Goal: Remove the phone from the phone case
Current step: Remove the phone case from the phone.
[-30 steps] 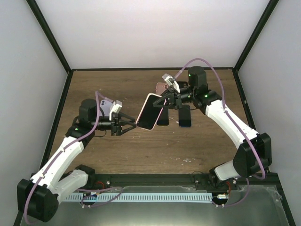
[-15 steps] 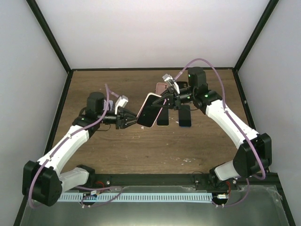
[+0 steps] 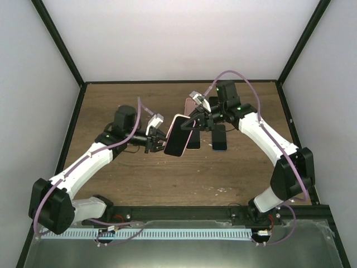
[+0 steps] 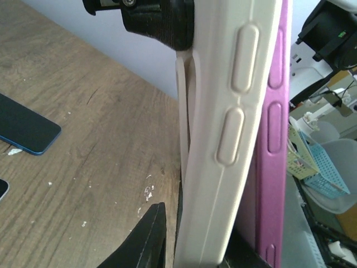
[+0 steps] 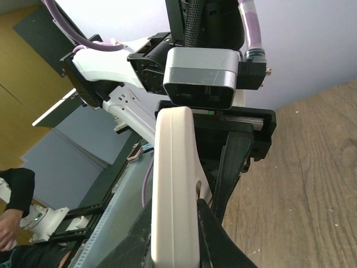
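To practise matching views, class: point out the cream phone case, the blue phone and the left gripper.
cream phone case (image 4: 239,100): left wrist view, side wall between its buttons.
blue phone (image 4: 25,127): left wrist view, dark screen.
left gripper (image 3: 162,143): top external view, between its fingertips.

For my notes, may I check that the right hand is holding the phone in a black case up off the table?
Not quite: the case is cream, not black, as the right wrist view shows. The right hand is holding the phone in it up off the table.
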Motion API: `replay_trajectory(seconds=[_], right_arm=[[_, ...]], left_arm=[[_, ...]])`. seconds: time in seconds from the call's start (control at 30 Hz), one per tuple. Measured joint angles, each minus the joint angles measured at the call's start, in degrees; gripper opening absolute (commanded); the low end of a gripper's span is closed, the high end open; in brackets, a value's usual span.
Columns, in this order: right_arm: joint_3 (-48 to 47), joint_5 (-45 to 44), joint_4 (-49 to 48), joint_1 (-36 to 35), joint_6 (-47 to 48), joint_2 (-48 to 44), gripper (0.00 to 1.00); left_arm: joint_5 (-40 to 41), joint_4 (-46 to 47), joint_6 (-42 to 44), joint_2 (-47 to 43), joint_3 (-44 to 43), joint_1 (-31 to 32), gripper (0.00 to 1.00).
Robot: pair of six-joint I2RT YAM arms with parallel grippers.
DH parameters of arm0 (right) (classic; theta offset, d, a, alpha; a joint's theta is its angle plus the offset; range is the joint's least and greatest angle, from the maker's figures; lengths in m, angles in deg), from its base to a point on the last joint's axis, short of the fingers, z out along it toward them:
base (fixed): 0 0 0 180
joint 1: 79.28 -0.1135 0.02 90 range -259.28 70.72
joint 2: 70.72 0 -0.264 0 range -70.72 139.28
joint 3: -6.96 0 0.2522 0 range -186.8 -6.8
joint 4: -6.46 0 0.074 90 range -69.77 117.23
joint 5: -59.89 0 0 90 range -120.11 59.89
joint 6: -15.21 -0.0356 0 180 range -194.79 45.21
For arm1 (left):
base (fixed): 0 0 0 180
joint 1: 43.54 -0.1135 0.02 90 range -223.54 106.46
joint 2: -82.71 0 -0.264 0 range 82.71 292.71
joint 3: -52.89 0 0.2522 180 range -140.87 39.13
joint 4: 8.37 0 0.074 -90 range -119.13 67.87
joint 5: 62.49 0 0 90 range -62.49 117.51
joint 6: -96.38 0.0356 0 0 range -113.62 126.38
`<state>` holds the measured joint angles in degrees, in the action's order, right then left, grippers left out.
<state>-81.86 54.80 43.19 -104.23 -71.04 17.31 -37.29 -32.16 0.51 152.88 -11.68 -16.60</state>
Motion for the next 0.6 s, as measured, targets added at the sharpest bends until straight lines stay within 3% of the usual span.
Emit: replay_trajectory(seconds=[0.23,0.33,0.6], right_arm=[[0.26,1.09,0.98,0.07,-0.46,1.40,0.01],[-0.22,1.60,2.54,0.22,-0.94,2.16,0.06],[-8.85,-2.73,10.51,-1.14,3.04,7.21,0.61]], left_arm=[[-1.55,1.55,-3.82,1.05,0.00,0.35,0.06],[-3.13,2.19,-5.46,1.75,0.02,0.37,0.00],[-5.73,13.60,-17.75,2.10,1.27,-1.97,0.00]])
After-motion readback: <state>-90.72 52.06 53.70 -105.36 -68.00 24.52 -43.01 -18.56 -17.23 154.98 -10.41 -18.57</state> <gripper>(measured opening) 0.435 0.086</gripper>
